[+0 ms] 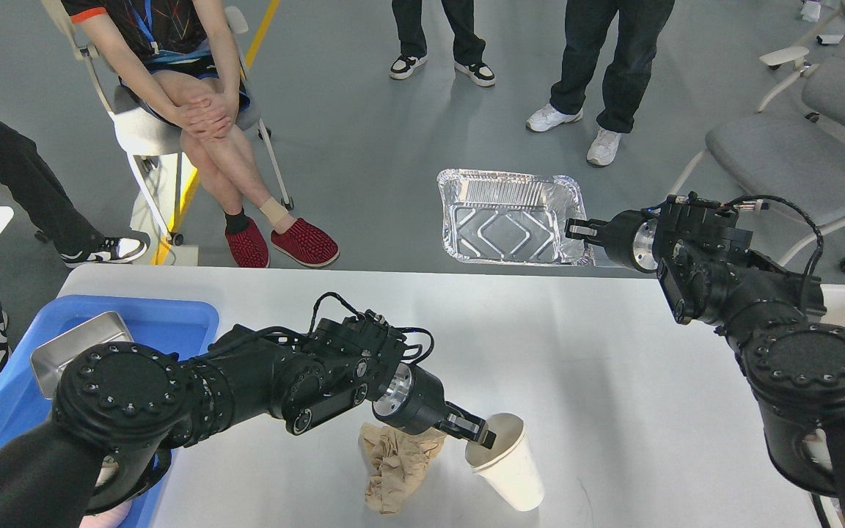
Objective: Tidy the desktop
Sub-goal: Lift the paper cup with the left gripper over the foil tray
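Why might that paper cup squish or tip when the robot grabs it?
The paper cup looks thin-walled and empty, so it is probably light and easy to crush. The left gripper pinches only its rim, and the cup already leans, so it may tip or roll. The crumpled napkin beside it looks floppy.
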`<state>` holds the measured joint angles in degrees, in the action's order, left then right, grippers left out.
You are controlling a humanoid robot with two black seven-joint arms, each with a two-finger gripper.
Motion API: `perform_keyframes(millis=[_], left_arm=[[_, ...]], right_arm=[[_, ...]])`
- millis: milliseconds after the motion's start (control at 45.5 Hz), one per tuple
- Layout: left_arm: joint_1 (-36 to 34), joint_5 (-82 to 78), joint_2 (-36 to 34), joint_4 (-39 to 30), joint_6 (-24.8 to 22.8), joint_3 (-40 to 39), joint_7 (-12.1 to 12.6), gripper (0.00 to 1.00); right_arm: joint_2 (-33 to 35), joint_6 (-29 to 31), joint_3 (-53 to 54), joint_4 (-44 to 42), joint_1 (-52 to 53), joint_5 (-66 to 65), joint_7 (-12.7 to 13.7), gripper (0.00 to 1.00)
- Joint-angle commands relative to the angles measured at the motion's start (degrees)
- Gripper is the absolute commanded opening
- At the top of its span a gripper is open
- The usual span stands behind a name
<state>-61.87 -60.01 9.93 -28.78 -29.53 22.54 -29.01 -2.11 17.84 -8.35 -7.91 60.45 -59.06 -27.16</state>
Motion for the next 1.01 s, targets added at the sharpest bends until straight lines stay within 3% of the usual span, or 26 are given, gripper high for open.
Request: perform_keyframes(millis=[0, 373, 637, 988], left_arm=[[0.0, -0.1, 0.0, 0.2, 0.2, 0.5, 0.0, 0.0], [-3.0, -0.1, 0.1, 0.3, -1.9, 2.5, -0.9, 0.01], [-9.5, 0.0, -0.6, 0.7, -7.8, 4.2, -2.5, 0.01], [-23.3, 0.1, -4.8, -0.3, -15.5, 5.2, -3.8, 0.01]], right_arm=[[-0.1, -0.3, 0.0, 0.1, -0.2, 0.0, 0.0, 0.0], [0.1, -0.4, 0.0, 0.1, -0.2, 0.0, 0.0, 0.0], [0.1, -0.8, 0.0, 0.1, -0.6, 0.0, 0.0, 0.0], [0.1, -1.1, 0.0, 0.0, -0.6, 0.0, 0.1, 0.0]])
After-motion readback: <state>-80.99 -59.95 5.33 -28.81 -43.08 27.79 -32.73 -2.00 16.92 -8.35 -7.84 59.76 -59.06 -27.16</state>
